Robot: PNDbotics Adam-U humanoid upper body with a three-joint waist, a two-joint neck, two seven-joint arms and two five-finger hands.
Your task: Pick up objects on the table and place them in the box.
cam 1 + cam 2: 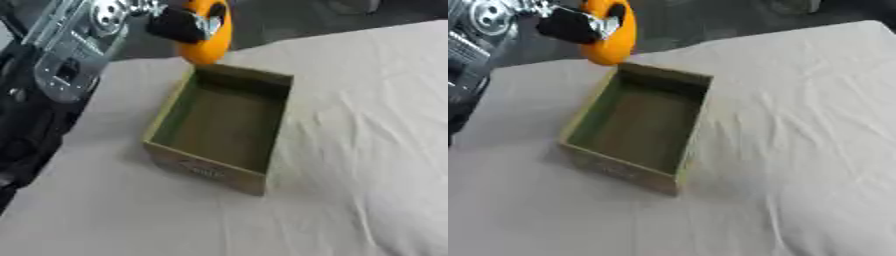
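Your left hand (185, 24) has its fingers curled around the orange object (210, 37), hanging just beyond the far rim of the open box (219, 172). The box's long axis runs toward you; bring the object nearer.

Item one: my worktop (350, 150), cloth-covered. On it, left of centre, an open box (220, 127) set askew. Above the box's far-left corner, my left hand (179, 24), fingers curled round a rounded object (210, 37). Left arm along the left edge.
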